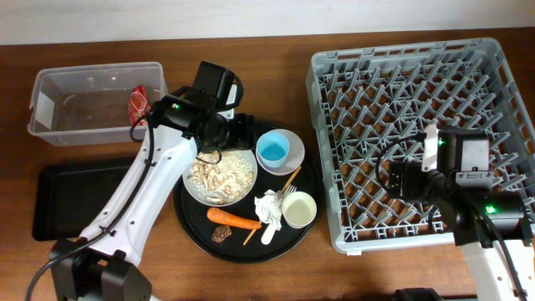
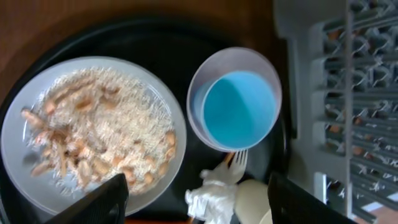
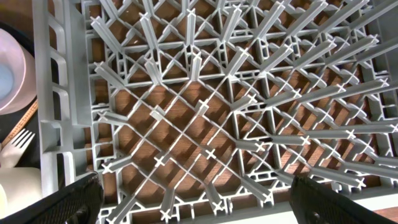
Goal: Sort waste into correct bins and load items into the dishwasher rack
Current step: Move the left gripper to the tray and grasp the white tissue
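Note:
The red wrapper (image 1: pixel 137 104) lies in the clear tub (image 1: pixel 50 88). The black bin tray (image 1: pixel 75 196) sits at the left. On the round black tray are the plate (image 1: pixel 197 189) with food scraps (image 2: pixel 93 124), the blue cup (image 2: pixel 239 109) inside the pink bowl (image 1: pixel 292 154), the tissue (image 2: pixel 214 196), fork (image 2: pixel 238 160), chopstick (image 1: pixel 290 179), white cup (image 1: pixel 299 209), carrot (image 1: pixel 234 219) and brown lump (image 1: pixel 221 235). My left gripper (image 2: pixel 199 205) is open and empty above the plate and cup. My right gripper (image 3: pixel 205 205) is open and empty over the rack (image 1: pixel 418 125).
The round black tray (image 1: pixel 194 219) lies between the black bin tray and the rack. The rack's left wall (image 3: pixel 59 112) stands close to the bowl (image 3: pixel 15 68) and fork (image 3: pixel 18 140). Bare wooden table (image 1: pixel 267 50) lies behind.

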You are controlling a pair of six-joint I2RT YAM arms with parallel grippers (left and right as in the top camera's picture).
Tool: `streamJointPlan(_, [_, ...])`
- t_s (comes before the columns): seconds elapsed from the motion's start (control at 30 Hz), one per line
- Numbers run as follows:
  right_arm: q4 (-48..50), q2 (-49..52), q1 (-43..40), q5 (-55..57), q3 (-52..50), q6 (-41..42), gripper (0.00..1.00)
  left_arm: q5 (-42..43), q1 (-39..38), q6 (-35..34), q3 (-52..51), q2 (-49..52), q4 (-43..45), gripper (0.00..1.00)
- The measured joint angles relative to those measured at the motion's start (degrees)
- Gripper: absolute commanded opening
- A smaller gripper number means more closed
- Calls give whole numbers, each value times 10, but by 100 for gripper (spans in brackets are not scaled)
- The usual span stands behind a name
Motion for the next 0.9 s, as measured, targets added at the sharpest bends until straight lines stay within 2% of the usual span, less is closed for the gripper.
streamJointPlan(0.17, [0, 0, 0, 0, 0, 0, 99, 1, -3, 0, 0, 22, 2, 70])
streamJointPlan(0.33, [0, 0, 0, 0, 0, 0, 99, 21, -8, 0, -2, 41, -82, 70])
streamJointPlan(0.43, [0, 0, 0, 0, 0, 0, 99, 27, -30, 0, -13, 41, -92, 70])
streamJointPlan(0.63, [-1, 0, 0, 0, 0, 0, 99, 24, -101, -4, -94, 42, -27, 70])
streamJointPlan(0.9, [-2, 0, 0, 0, 0, 0, 99, 16, -109, -13, -174, 43, 71, 66])
